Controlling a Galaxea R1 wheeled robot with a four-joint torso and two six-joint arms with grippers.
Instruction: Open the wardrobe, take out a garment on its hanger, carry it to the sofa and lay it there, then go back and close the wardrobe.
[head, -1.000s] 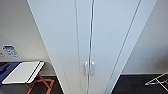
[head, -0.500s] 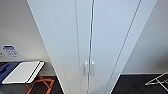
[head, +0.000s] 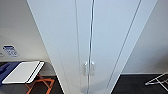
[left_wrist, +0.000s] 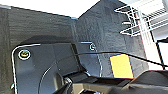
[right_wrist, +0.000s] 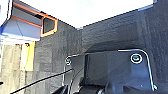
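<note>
The wardrobe (head: 100, 37) stands right in front of me in the head view, a tall white cabinet with both doors shut. Its two small vertical handles (head: 89, 68) sit side by side at the centre seam, low in the picture. The white base of the wardrobe (left_wrist: 50, 6) shows past dark carpet in the left wrist view, and again as a white base (right_wrist: 87, 10) in the right wrist view.
A white-topped folding stand with orange legs (head: 27, 75) stands left of the wardrobe, also seen as an orange-framed stand (right_wrist: 32, 22) in the right wrist view. A white wire drying rack (head: 157, 80) sits at the right, and again as a wire rack (left_wrist: 140, 17). The floor is dark carpet (left_wrist: 105, 30).
</note>
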